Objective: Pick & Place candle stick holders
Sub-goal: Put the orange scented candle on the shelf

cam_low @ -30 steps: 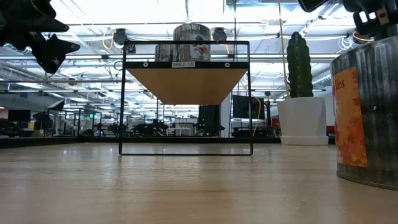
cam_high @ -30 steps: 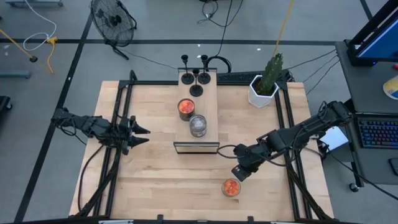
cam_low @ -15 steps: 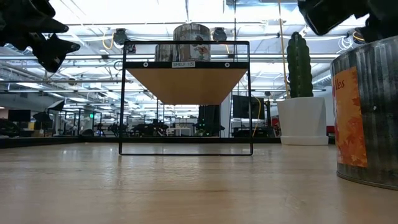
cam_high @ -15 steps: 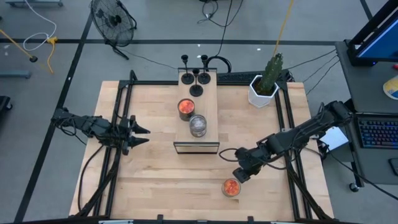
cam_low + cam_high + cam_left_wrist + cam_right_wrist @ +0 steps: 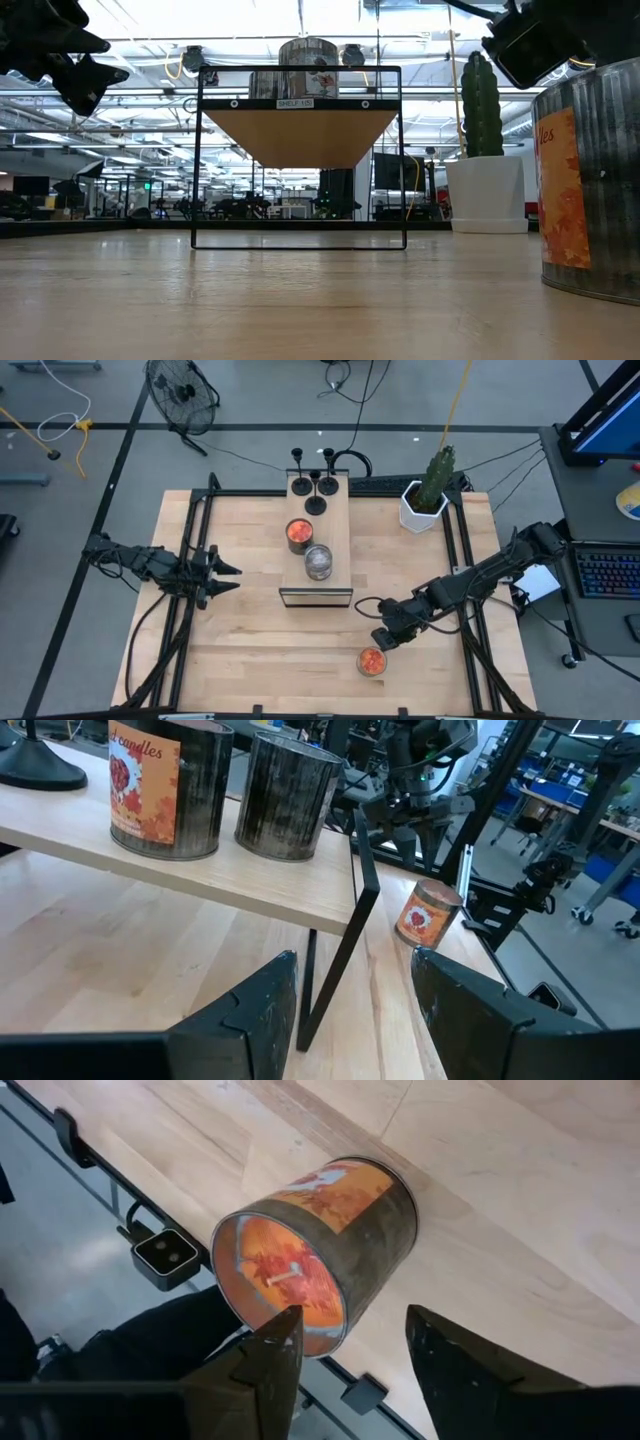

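One orange-red candle cup (image 5: 371, 661) stands upright on its base near the table's front edge, large at the right of the low view (image 5: 590, 190). My right gripper (image 5: 352, 1320) hangs open just above it, slanting down, its fingers apart over the cup's rim (image 5: 300, 1280) without touching. On the pale wooden shelf (image 5: 335, 525) stand another orange-red cup (image 5: 298, 534), a silvery cup (image 5: 318, 560) and three black stem holders (image 5: 315, 500). My left gripper (image 5: 225, 573) waits open left of the shelf.
A white pot with a green cactus (image 5: 425, 500) stands at the far right of the table. Black frame rails (image 5: 455, 550) run along both table sides. Bare wood lies between the shelf's black legs (image 5: 300, 240) and the front edge.
My right gripper has come down toward the orange-red cup near the front edge; in the low view it has dropped further into the picture from the upper right. The cup and my left arm have kept still.
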`<state>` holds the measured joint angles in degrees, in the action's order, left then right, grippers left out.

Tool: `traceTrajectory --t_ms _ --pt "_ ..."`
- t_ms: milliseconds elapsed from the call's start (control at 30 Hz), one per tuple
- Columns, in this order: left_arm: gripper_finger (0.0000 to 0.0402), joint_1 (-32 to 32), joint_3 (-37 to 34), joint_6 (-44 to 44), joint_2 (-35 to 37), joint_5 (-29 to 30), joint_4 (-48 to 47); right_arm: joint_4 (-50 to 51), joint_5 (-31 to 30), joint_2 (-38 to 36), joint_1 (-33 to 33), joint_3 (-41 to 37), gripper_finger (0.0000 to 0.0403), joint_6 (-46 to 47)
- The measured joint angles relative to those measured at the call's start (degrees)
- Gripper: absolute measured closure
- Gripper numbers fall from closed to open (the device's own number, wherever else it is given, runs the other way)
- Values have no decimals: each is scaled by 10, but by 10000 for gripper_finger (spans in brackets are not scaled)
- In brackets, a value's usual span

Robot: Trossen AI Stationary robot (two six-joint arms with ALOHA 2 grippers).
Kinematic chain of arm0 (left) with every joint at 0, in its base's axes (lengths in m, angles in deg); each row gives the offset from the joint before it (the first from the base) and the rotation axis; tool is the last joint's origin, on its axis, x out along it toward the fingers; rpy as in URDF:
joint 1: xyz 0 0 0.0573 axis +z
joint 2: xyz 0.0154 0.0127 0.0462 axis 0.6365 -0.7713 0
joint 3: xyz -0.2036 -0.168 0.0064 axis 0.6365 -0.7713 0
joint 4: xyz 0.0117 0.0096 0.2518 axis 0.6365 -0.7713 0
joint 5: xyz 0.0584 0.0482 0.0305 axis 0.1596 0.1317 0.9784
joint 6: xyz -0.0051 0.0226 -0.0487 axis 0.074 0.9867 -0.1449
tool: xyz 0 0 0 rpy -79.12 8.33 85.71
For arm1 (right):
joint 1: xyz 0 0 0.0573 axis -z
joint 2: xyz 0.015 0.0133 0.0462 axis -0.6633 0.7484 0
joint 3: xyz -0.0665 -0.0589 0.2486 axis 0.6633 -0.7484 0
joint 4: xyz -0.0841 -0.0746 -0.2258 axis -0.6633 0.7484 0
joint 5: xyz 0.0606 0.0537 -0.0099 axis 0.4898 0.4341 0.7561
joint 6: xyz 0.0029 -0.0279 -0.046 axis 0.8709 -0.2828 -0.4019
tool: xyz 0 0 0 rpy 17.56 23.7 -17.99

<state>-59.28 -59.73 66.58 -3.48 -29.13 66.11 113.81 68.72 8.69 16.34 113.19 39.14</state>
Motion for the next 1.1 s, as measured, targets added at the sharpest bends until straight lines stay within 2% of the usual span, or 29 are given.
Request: traceTrajectory --t_ms 300,533,1100 --pt "199 0 0 0 0 0 -5 -8 -5 2 -6 0 232 9" --pt "199 0 0 0 0 -1 -12 -6 -63 3 -26 0 232 41" --pt "199 0 0 3 0 1 -12 0 -64 54 -49 0 232 43"
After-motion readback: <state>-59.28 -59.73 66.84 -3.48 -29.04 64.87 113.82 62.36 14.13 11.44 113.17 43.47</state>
